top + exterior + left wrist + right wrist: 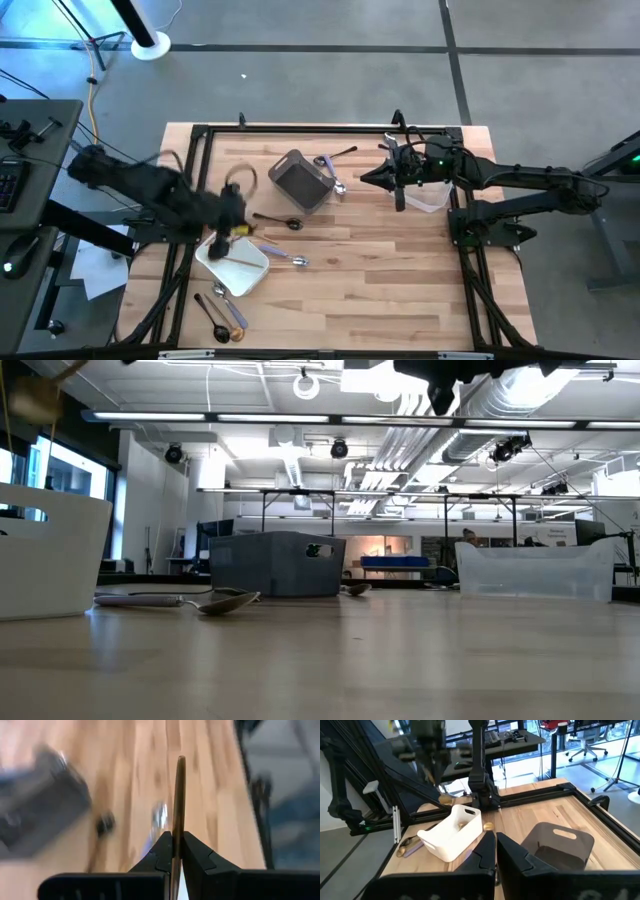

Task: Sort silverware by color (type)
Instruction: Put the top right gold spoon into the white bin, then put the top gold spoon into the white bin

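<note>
We carry a gold piece above the white tray

Our left tool (175, 851) is clamped on a slim gold utensil (178, 800), hanging over the white tray (250, 268) at the bench's left. It looks light, stiff and slick, so pinching the handle mid-length seems safest. Our right tool (492, 851), fingers together and empty, waits over the clear tub (428, 198).

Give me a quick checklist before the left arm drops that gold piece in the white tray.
1. Left gripper shut on the gold utensil: ok.
2. Left gripper over the white tray: ok; it hangs at the tray's end nearest the arm.
3. Tray holds only gold pieces: cannot tell; one shows inside.
4. Right gripper clear of the tray: ok, across the table by the clear tub, shut.
5. Grey bin out of the drop path: ok.
</note>
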Robot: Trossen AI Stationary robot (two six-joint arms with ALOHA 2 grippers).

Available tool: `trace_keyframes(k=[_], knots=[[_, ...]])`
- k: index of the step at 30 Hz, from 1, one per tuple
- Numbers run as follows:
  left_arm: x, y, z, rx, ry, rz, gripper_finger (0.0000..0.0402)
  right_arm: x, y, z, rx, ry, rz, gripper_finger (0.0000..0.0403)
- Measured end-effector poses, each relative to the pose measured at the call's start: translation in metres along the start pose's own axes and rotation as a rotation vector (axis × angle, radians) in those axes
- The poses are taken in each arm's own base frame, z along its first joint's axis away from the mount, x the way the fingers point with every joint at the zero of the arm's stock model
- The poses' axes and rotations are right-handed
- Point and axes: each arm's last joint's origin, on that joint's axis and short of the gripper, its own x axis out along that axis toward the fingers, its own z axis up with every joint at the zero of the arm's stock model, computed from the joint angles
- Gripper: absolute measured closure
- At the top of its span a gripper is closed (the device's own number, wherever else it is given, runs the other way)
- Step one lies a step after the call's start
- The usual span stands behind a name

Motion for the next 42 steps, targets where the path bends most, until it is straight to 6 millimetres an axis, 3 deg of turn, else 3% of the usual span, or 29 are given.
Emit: trace_keyframes(k=[7,13,18,29,42], knots=[[0.051,-0.020,-0.037,0.045,0.273,0.042,0.0394,0.000,0.000,-0.002,0.004,0.016,-0.002,0.0403],[0.087,-0.021,-0.064,0.095,0.448,0.077,0.0394,0.000,0.000,-0.003,0.008,0.031,-0.005,0.0403],[0.107,-0.022,-0.073,0.172,0.488,0.065,0.0394,0.000,-0.001,-0.003,0.007,0.031,-0.011,0.0403],[0.134,-0.024,-0.087,0.246,0.627,0.013,0.0392,0.000,-0.001,-0.003,-0.018,0.030,-0.018,0.0403],[0.143,-0.024,-0.088,0.256,0.648,0.009,0.0339,-0.002,-0.010,-0.002,-0.008,0.027,-0.056,0.0403]])
